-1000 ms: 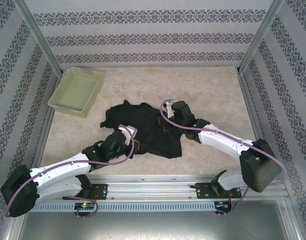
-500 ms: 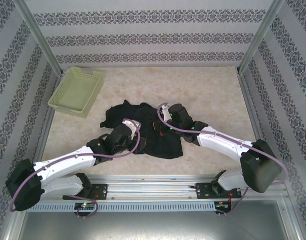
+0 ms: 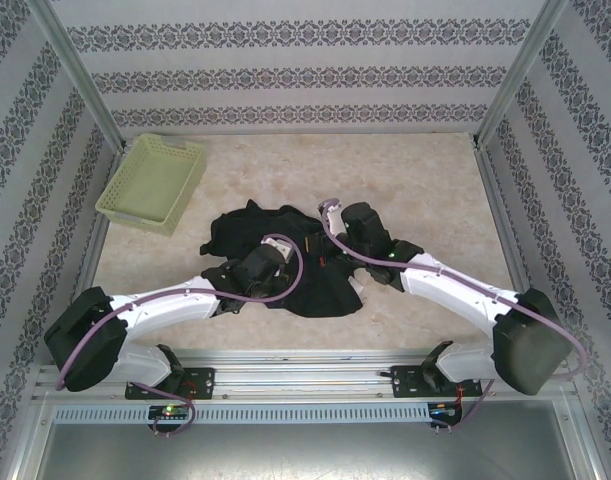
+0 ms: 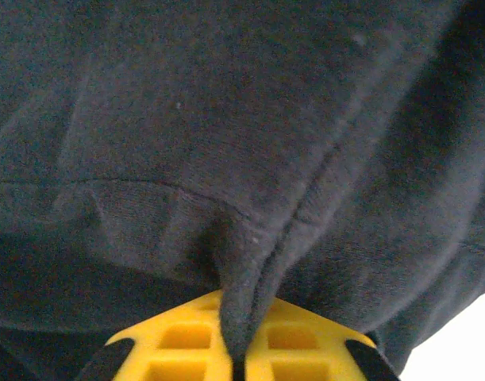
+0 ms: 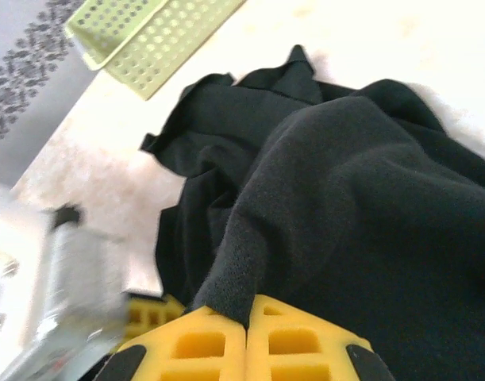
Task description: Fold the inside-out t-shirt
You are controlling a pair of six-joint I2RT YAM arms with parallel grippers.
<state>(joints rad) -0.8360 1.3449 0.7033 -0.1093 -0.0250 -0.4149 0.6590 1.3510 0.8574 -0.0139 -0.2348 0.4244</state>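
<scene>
Inside-out t-shirt (image 3: 247, 232) on beige table (image 3: 415, 180) | patterned walls (image 3: 305, 75) | left end effector (image 4: 240, 359), right end effector (image 5: 248, 316) pinch it

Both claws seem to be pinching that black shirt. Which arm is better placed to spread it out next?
Probably the right. The right claw pinches a fold on the right side of the shirt, with bare table beyond to pull towards. The left claw grips nearer the bunched middle.

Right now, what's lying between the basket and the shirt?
Nothing: in the top view, a bare strip of table separates the basket from the shirt.
</scene>
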